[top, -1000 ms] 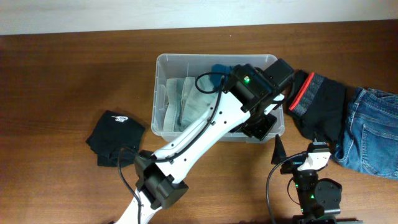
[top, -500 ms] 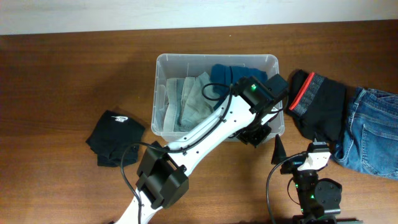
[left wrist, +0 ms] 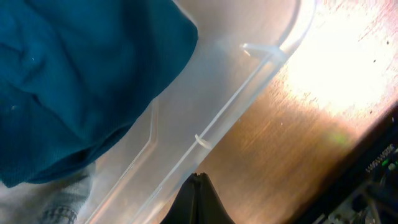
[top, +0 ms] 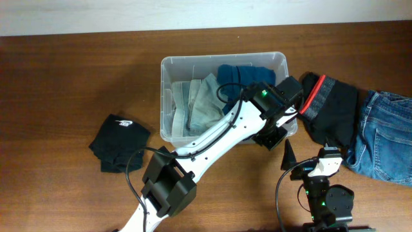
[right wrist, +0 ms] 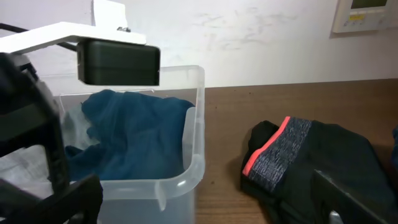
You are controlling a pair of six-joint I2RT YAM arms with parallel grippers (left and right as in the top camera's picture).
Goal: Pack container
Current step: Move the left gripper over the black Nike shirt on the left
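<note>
A crumpled black garment (top: pixel 119 143) with a small white mark lay on the wooden table (top: pixel 64 84), well to the left of both grippers. The clear container (top: pixel 222 58) sat mid-table, holding a folded grey-green garment (top: pixel 201 106) and a bunched blue garment (top: pixel 235 76). The left arm crossed its near side and left the corner closest to the right gripper showing. The left gripper (left wrist: pixel 198 194) hung over that rim, jaws pressed together with nothing between them. The right gripper (right wrist: pixel 202 180) sat low, jaws spread wide and empty, with the container ahead to their left. Ahead to their right lay a black garment with a coral band (top: pixel 331 106), then jeans (top: pixel 386 138) cut off by the frame edge.
</note>
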